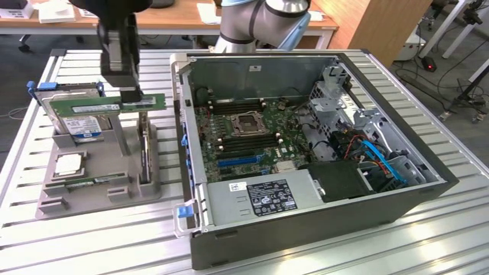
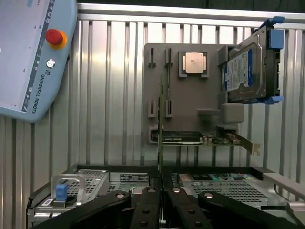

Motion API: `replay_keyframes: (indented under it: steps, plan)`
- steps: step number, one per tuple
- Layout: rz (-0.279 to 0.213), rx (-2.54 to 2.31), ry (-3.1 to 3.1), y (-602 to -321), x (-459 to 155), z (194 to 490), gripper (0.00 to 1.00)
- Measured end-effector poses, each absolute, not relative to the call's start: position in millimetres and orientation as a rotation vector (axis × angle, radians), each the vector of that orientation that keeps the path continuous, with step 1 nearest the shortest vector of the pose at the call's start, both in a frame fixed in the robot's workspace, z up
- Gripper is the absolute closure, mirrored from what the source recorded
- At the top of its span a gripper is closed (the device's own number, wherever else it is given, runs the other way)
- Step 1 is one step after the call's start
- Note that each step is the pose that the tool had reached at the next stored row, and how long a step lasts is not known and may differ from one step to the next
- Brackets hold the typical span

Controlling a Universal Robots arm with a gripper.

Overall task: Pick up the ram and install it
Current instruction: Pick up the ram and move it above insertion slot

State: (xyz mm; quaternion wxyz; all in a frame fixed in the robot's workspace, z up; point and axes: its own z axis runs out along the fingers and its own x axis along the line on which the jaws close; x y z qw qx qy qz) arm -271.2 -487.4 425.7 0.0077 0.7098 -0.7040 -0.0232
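Observation:
My gripper [image 1: 128, 94] is shut on the ram [image 1: 86, 106], a long green circuit-board stick with dark chips. The stick hangs level in the air above the grey parts holder [image 1: 91, 197] on the exterior view's left. In the wrist view the ram [image 2: 160, 119] shows edge-on as a thin line rising from between the black fingers of the gripper [image 2: 161, 185]. The open computer case [image 1: 428, 189] lies on the exterior view's right. Its motherboard and black memory slots [image 1: 233, 106] are exposed.
The grey holder [image 2: 209, 102] also carries a blue-labelled hard drive [image 1: 79, 121], a processor chip [image 1: 68, 164], a second green stick [image 1: 93, 183] and an upright dark card [image 1: 144, 154]. A teach pendant [image 2: 33, 52] lies on the slatted metal table [image 1: 91, 240].

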Motion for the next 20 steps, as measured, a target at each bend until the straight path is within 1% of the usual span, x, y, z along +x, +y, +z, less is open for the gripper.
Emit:
replay_keyframes:
  steps: [20]
  plan:
    - [-0.073,2.219,-2.201,-487.4,-218.2,425.7,0.89]
